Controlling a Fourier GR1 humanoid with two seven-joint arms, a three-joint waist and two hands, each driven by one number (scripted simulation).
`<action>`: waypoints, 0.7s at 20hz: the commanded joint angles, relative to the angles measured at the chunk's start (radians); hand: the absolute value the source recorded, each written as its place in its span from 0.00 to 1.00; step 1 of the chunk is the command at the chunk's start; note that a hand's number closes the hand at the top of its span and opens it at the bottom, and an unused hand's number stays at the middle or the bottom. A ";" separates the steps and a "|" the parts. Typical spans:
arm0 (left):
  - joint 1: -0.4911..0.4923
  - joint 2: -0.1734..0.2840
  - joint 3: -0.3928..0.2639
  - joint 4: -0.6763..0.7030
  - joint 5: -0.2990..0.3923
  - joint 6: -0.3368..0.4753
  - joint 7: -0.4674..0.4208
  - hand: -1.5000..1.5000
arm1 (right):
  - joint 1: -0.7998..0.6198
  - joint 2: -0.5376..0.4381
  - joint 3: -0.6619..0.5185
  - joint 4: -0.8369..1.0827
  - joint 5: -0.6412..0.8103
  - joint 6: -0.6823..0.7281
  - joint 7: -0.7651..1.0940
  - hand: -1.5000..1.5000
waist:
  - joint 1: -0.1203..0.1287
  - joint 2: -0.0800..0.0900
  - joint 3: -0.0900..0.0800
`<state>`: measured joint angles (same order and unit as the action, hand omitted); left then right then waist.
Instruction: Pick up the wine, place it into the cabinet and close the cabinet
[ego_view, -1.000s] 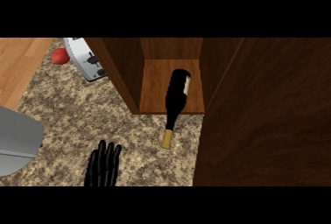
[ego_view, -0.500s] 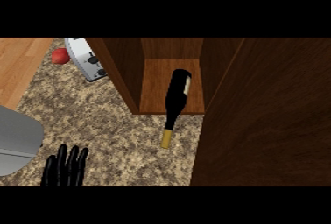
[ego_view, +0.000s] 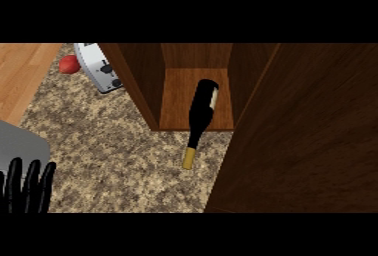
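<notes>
Inside the open cabinet (ego_view: 196, 97), the wine (ego_view: 201, 117) lies on its side: its dark body rests on the cabinet floor, while its neck and gold-capped tip stick out over the front edge onto the speckled surface (ego_view: 111, 145). Only the left hand (ego_view: 26, 187) shows, at the view's lower left, its fingers (ego_view: 46, 180) straight and released, holding nothing, well apart from the wine. Just right of the wine, the cabinet's dark door (ego_view: 303, 135) stands open; a toaster (ego_view: 100, 67) and a red fruit (ego_view: 70, 64) sit at upper left.
</notes>
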<state>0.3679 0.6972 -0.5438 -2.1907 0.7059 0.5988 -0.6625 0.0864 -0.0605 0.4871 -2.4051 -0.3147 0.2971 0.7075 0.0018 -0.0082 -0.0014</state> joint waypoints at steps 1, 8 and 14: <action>0.099 0.049 0.108 -0.005 0.068 -0.087 -0.036 0.00 | 0.057 -0.008 0.156 -0.233 0.060 -0.035 0.081 1.00 | 0.002 -0.007 -0.002; 0.136 0.105 0.235 0.009 0.144 -0.210 -0.008 0.00 | -0.086 0.060 0.319 -0.118 0.203 -0.212 0.068 1.00 | 0.002 -0.002 -0.002; 0.143 0.137 0.306 -0.003 0.176 -0.240 0.040 0.00 | -0.146 0.060 0.511 -0.072 0.355 -0.375 0.040 1.00 | -0.008 -0.003 -0.001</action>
<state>0.5289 0.8123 -0.2757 -2.1875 0.8570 0.3706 -0.6695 0.0169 -0.0255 0.7844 -2.4186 -0.0823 0.0201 0.7396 0.0001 -0.0125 -0.0027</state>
